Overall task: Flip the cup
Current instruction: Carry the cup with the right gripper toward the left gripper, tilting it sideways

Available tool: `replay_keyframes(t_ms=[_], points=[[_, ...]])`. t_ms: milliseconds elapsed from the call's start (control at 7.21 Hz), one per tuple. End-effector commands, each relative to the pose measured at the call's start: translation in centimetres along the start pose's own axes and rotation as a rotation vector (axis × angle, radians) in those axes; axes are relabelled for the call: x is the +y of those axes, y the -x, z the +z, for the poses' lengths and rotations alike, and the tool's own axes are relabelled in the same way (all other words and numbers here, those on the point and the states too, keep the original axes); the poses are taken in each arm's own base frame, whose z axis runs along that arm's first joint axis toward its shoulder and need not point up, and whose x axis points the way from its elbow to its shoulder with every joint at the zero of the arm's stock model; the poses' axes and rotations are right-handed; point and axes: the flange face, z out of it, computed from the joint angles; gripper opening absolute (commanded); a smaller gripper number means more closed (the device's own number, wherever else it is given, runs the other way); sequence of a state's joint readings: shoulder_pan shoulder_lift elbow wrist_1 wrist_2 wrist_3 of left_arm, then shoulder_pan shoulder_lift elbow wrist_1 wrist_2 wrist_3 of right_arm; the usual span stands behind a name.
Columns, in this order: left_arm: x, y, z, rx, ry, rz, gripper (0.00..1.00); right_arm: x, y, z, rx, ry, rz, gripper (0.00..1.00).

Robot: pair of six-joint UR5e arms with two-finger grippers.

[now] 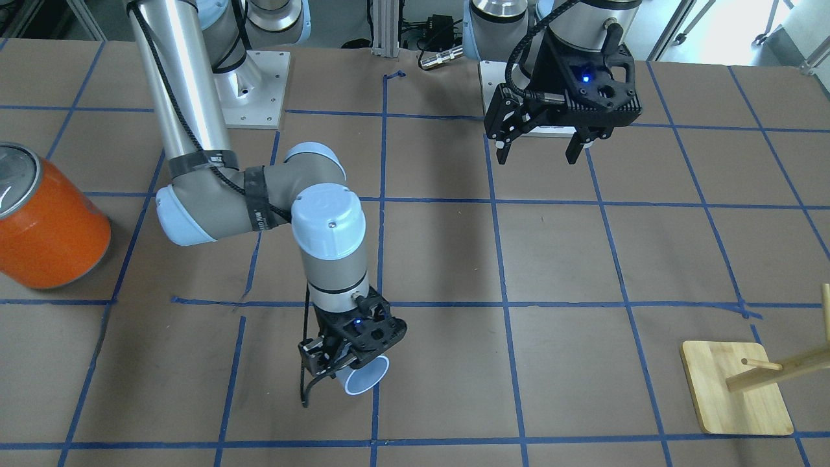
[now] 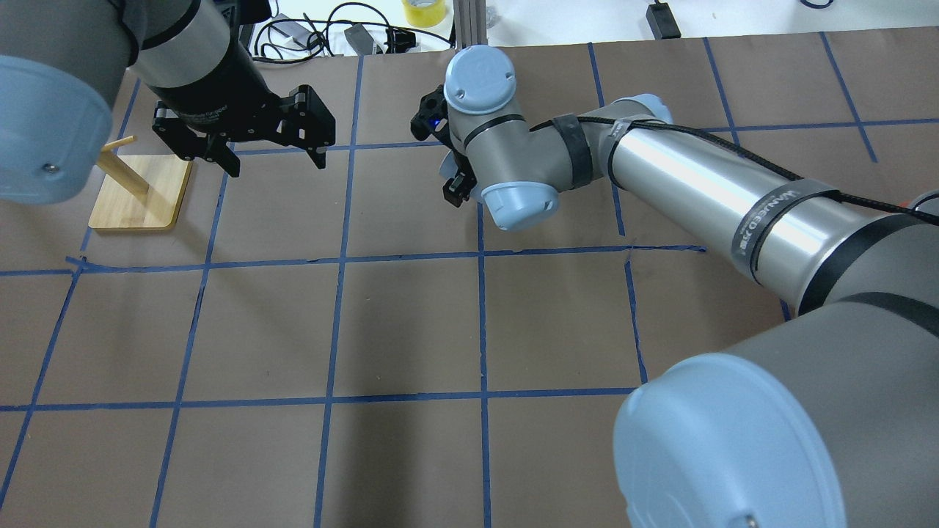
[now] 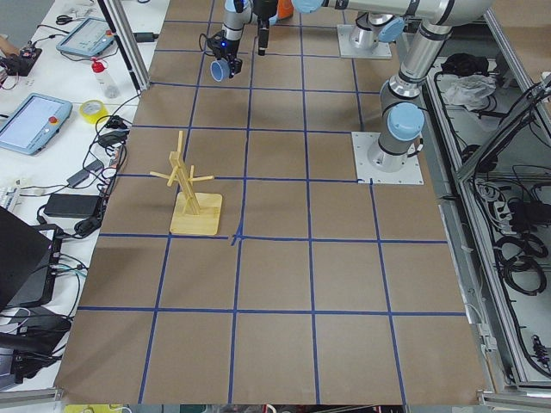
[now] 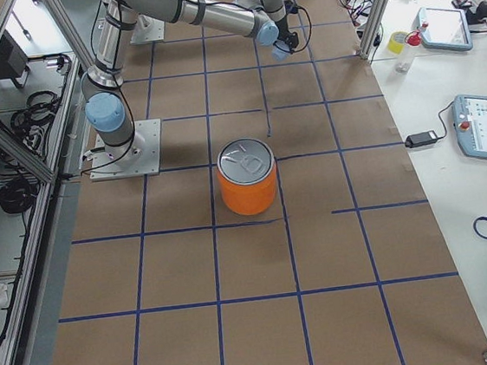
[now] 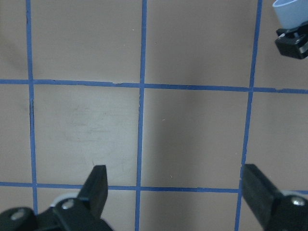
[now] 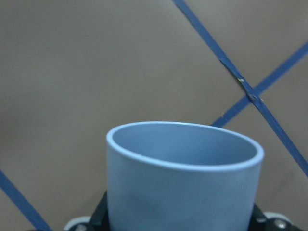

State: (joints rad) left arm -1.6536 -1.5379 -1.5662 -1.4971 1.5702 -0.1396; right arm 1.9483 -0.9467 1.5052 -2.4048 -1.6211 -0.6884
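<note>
Clamped between the fingers of the right gripper (image 1: 342, 364) over the blue-taped brown surface (image 1: 648, 259): pale blue cup (image 1: 366, 379), tipped sideways, open mouth pointing away from the wrist. Well apart, hovering with fingers spread wide and holding nothing: left gripper (image 1: 538, 154). At opposite ends, standing on the surface: orange can (image 1: 45, 227) and wooden peg stand (image 1: 733, 389).

smooth plastic cup (image 6: 183, 183); matt brown paper table (image 1: 441, 246); wooden stand (image 1: 736, 389).
</note>
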Motion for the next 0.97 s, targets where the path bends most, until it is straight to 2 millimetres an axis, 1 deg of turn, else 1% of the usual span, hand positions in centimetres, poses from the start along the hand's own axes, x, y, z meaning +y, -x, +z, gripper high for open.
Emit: replay_keyframes(t_ms=[0, 139, 277, 416, 554, 693, 832], points=[[0.0, 0.0, 0.1, -0.001, 0.005, 0.000, 1.00, -1.3, 2.5, 2.5, 0.041, -0.054, -0.449, 0.04], [0.1, 0.0, 0.3, -0.002, 0.008, 0.001, 1.00, -1.7, 3.4, 2.8, 0.031, -0.061, -0.509, 0.04], [0.2, 0.0, 0.4, -0.002, 0.010, 0.006, 1.00, -2.4, 4.7, 2.8, 0.014, -0.079, -0.552, 0.01], [0.1, 0.0, 0.5, -0.001, 0.011, 0.009, 1.00, -3.0, 6.4, 2.7, 0.001, -0.078, -0.589, 0.04], [-0.2, -0.2, 0.7, 0.013, 0.015, 0.014, 1.00, -3.9, 8.8, 3.0, -0.011, -0.081, -0.624, 0.04], [-0.4, -0.1, 0.5, 0.006, 0.012, 0.011, 1.00, -3.9, 9.0, 3.1, -0.015, -0.079, -0.626, 0.06], [-0.9, -0.2, 2.0, 0.012, 0.041, -0.002, 1.00, -3.8, 9.1, 3.7, -0.022, -0.073, -0.626, 0.15]])
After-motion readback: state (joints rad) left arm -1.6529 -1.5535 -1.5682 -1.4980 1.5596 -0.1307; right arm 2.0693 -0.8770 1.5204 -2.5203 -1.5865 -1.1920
